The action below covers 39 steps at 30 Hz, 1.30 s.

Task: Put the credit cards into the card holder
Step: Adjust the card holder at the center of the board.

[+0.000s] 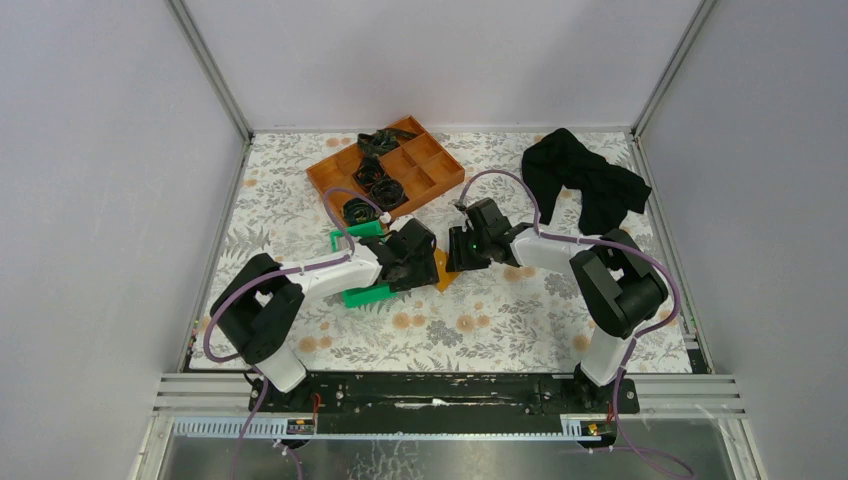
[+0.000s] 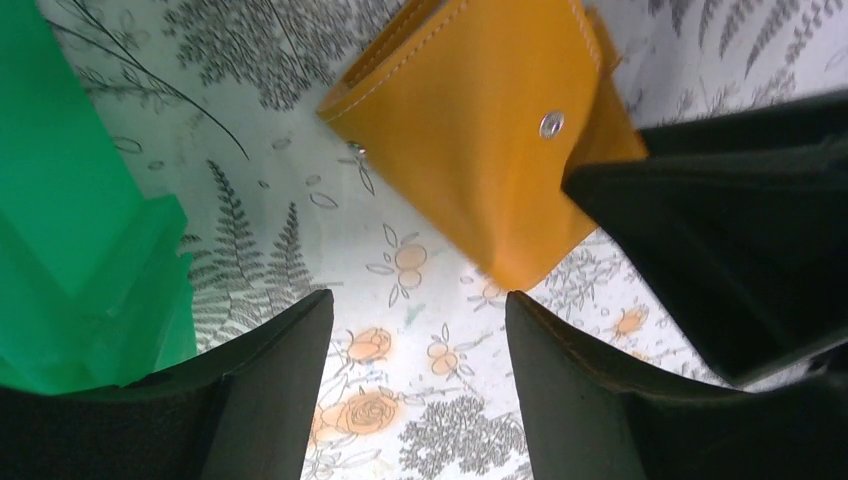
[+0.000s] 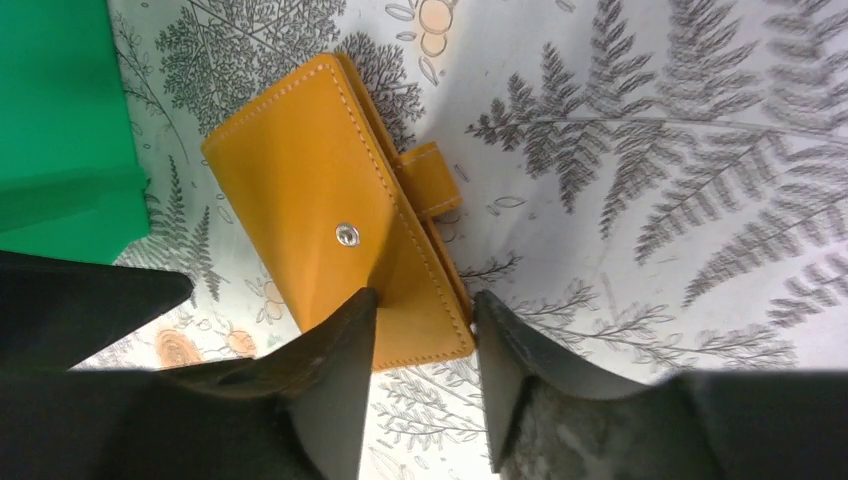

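The orange card holder (image 3: 300, 170) lies on the floral table between my two grippers, its snap tab (image 3: 432, 175) sticking out on one side. It shows as a small orange wedge in the top view (image 1: 443, 268) and large from the left wrist (image 2: 470, 130). My right gripper (image 3: 420, 300) is closing on its near corner, one finger on the face, the other at the stitched edge. My left gripper (image 2: 418, 330) is open and empty, its fingertips just short of the holder's lower corner. In the top view the left gripper (image 1: 420, 262) and the right gripper (image 1: 458, 255) face each other. No credit cards are in view.
A green plastic bin (image 1: 365, 295) stands by the left gripper, close in both wrist views (image 2: 80, 250) (image 3: 60, 120). An orange compartment tray (image 1: 330, 172) with black items sits at the back. A black cloth (image 1: 585, 180) lies at the back right.
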Each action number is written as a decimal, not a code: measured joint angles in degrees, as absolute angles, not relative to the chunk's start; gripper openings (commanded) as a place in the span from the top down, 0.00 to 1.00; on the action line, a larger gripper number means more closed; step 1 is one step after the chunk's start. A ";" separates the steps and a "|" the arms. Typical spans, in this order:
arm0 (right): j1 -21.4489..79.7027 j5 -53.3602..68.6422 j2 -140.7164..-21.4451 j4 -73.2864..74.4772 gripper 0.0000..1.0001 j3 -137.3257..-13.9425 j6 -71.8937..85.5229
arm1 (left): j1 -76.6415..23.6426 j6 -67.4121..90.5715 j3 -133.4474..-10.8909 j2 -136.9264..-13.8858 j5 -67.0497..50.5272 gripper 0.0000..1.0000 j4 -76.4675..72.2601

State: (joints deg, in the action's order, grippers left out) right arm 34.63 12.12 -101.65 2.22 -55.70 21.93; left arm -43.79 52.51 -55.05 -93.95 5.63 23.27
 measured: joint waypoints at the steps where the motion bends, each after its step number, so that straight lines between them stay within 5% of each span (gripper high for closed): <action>1: 35.00 11.86 -102.02 2.22 0.78 -55.88 21.87 | -43.51 52.73 -55.05 -94.15 6.20 0.28 22.90; 3: 35.33 12.23 -102.41 2.28 0.94 -55.88 22.24 | -42.94 53.08 -55.05 -94.54 7.22 0.28 22.11; 5: 35.35 12.69 -102.21 2.20 1.00 -55.88 22.87 | -42.17 53.32 -55.05 -95.11 8.10 0.28 21.15; 24: 40.97 2.68 -84.82 4.45 1.00 -40.12 37.85 | -40.12 51.81 -54.85 -98.52 6.63 0.28 14.22; 39: 52.56 -17.32 -74.30 10.09 1.00 -32.84 57.91 | -43.68 49.34 -54.39 -96.84 5.19 0.28 13.19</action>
